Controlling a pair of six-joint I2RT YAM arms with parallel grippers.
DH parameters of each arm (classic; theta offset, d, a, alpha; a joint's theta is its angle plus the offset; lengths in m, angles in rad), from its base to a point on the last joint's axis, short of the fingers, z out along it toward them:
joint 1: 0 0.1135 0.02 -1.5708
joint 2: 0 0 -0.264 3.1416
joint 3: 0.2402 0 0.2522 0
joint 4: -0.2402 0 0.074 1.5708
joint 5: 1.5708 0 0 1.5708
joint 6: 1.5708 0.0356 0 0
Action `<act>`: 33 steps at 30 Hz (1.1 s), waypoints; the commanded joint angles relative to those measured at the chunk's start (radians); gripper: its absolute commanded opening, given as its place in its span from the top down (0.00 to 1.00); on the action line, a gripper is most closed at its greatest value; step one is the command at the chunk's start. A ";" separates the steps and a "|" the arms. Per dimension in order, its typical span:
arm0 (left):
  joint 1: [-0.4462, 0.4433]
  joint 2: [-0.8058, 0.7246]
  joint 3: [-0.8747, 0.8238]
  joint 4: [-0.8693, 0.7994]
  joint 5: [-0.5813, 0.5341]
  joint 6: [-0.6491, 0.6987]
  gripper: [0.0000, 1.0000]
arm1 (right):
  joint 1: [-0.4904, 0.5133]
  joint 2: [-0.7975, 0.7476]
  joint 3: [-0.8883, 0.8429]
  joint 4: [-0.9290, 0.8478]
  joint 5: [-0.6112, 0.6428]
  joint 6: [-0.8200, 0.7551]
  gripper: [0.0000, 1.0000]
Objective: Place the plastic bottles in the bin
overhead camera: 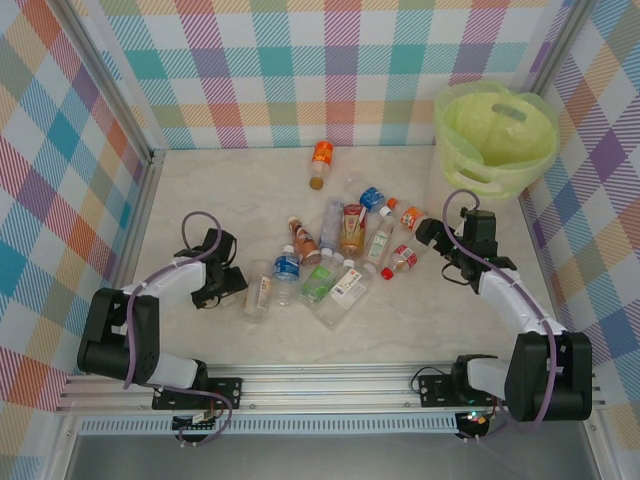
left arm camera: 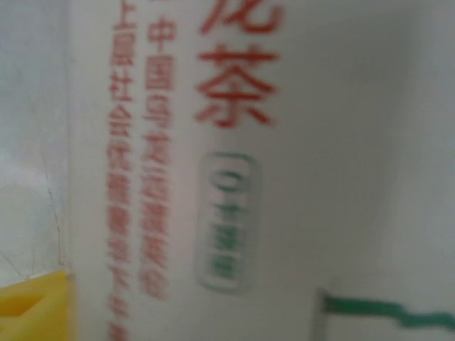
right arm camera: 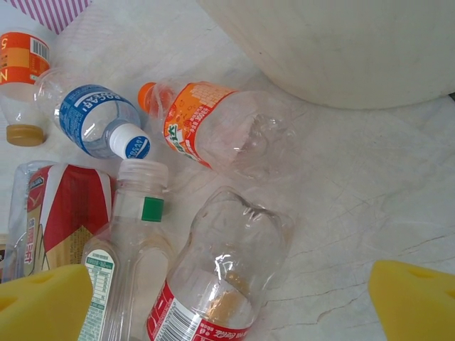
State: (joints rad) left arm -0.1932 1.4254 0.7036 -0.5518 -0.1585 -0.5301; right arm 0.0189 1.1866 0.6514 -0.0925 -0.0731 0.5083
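Blurry white bottle label [left arm camera: 298,142], red txt

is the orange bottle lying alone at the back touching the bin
Apart. The top view shows the orange bottle lying well left of the bin, with bare table between them.

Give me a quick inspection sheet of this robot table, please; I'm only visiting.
Surface: pale marbled tabletop.
Job's things: plastic bottles jumbled mid-table; one orange-labelled bottle apart behind them; bin, lined lime-green, at back right, no bottle seen inside.
Clutter: nothing seen.
Grippers: left gripper close against a white-labelled bottle, jaws unclear; right gripper open above the pile's right edge.
Cables: purplish cables hang in loose loops.
Surroundings: pastel plaid walls; metal rail at near edge.
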 commanded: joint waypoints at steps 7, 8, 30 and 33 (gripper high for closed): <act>0.018 -0.133 -0.010 0.029 -0.003 0.037 0.38 | -0.005 -0.029 0.036 0.045 -0.043 -0.017 0.00; 0.017 -0.159 -0.003 0.020 -0.009 0.047 0.41 | -0.005 -0.031 0.036 0.056 -0.067 -0.016 0.00; -0.321 -0.117 0.411 0.392 0.838 0.358 0.57 | 0.255 0.058 0.493 0.095 -0.739 0.250 0.01; -0.361 -0.060 0.472 0.356 0.868 0.404 0.58 | 0.288 0.092 0.590 0.017 -0.715 0.220 0.01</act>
State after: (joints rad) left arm -0.5198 1.3464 1.1095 -0.1890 0.5957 -0.2104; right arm 0.2874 1.2518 1.1641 -0.0116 -0.7574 0.7437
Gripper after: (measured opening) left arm 0.556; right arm 0.993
